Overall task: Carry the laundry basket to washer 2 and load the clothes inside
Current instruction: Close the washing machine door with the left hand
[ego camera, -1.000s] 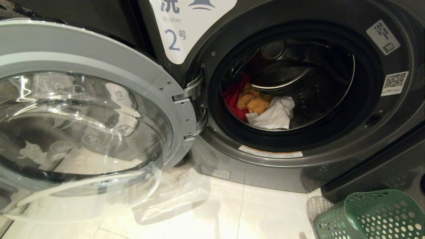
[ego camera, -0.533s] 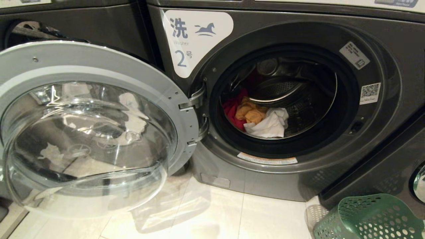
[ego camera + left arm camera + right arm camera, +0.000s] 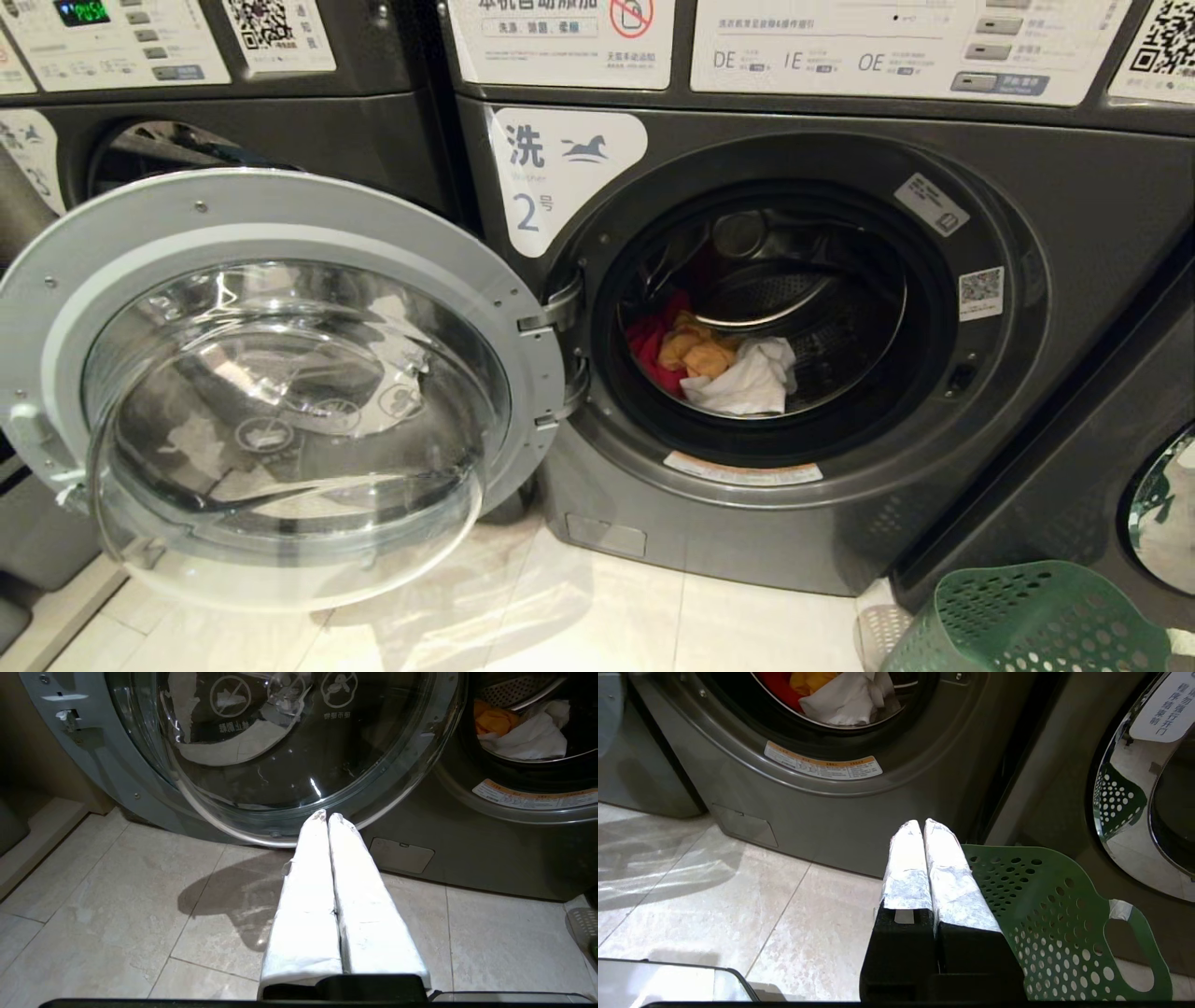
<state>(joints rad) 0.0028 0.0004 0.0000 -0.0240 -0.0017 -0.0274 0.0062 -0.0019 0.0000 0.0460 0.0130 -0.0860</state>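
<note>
Washer 2 (image 3: 560,177), dark grey with a white label showing the numeral 2, stands with its round glass door (image 3: 280,392) swung wide to the left. Inside its drum lie the clothes: a red piece (image 3: 646,347), an orange one (image 3: 695,350) and a white one (image 3: 742,383); they also show in the wrist views (image 3: 523,732) (image 3: 840,695). The green laundry basket (image 3: 1027,621) sits on the floor at the lower right, by the washer's right corner. My left gripper (image 3: 327,817) is shut and empty, low over the tiles before the door. My right gripper (image 3: 922,823) is shut and empty beside the basket (image 3: 1064,924).
Another washer (image 3: 233,121) stands to the left behind the open door, and one with a chrome-ringed closed door (image 3: 1162,509) to the right. Control panels and stickers (image 3: 896,47) run along the top. Pale floor tiles (image 3: 607,625) lie in front.
The whole head view has shifted: the washer and door now sit lower and smaller, and the control panels have come into view at the top. Clothes, door and basket keep their places.
</note>
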